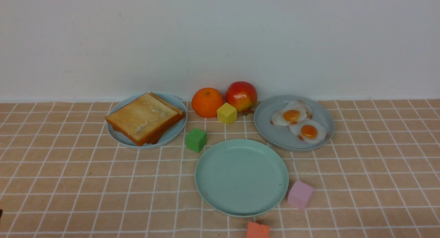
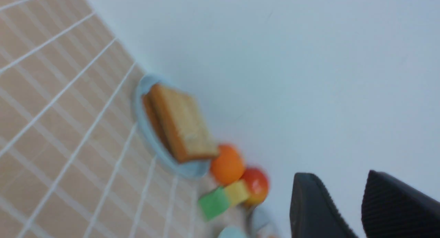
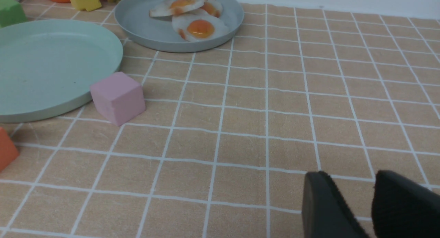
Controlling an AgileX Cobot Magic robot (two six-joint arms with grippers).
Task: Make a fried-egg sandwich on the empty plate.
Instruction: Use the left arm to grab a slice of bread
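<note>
Presently, the mint-green plate (image 1: 241,178) is found bare, front and centre on the bench (image 1: 68,183); nothing is assembled yet. Toast (image 1: 144,118) is stacked on the pale blue plate (image 1: 171,133) on the left arm's side, and fried eggs (image 1: 308,131) lie on the grey plate (image 1: 275,135) on the right's, presumably so each arm is served. Left claw (image 2: 357,210) and right claw (image 3: 357,207) are seen spread, nothing held.

Pretty sure this is a robot lab test bench, not a real kitchen. Tile-print cloth (image 1: 68,183) instead of actual tiles, blank white wall (image 1: 220,42) behind it, toy fried eggs (image 1: 309,131) and toast (image 1: 144,117), and foam cubes (image 1: 196,140) scattered about, like the pink cube (image 3: 118,97) ahead and left of the right gripper (image 3: 354,183).
</note>
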